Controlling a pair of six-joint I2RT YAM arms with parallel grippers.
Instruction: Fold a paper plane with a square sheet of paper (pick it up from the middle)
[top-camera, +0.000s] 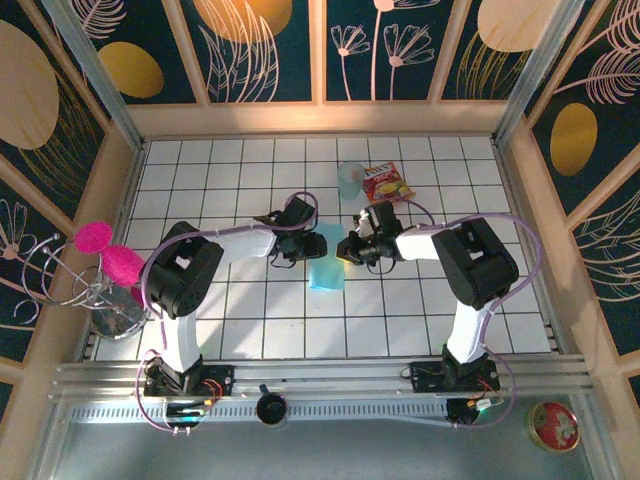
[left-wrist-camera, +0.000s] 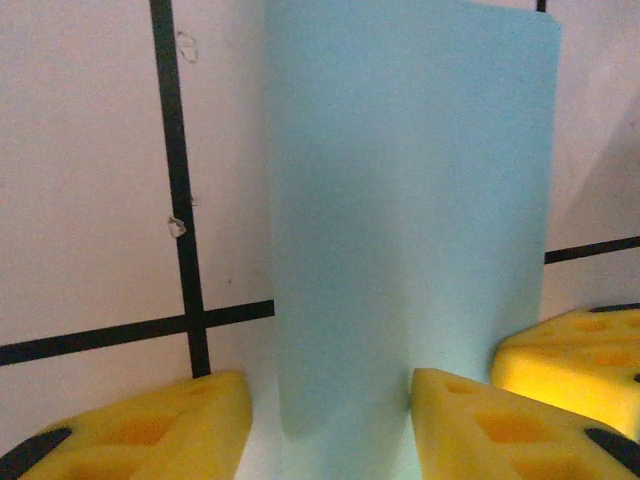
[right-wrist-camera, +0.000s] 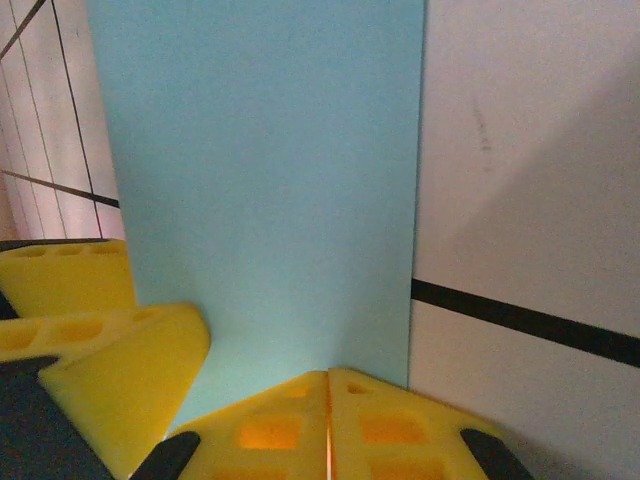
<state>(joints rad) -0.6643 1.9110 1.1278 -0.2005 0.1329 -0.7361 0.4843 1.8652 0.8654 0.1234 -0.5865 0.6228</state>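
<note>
The square sheet of paper (top-camera: 327, 265), light teal, lies folded into a narrow strip on the white tiled floor between my two grippers. In the left wrist view the paper (left-wrist-camera: 410, 200) runs away from my left gripper (left-wrist-camera: 325, 400), whose yellow pads stand apart, one just beyond its left edge and the other over it, not pinching it. My left gripper (top-camera: 311, 244) sits at the strip's left side. My right gripper (top-camera: 345, 248) sits at its right side. Its pads (right-wrist-camera: 270, 430) are pressed together, tips (right-wrist-camera: 328, 375) over the near edge of the paper (right-wrist-camera: 270, 180), which lies face-on, not between them.
A pale blue cup (top-camera: 350, 180) and a red-and-yellow snack packet (top-camera: 386, 184) stand just behind the grippers. A wire holder with pink shapes (top-camera: 108, 270) is at the left wall. Wooden walls enclose the floor. A red tin (top-camera: 555, 425) lies outside, front right.
</note>
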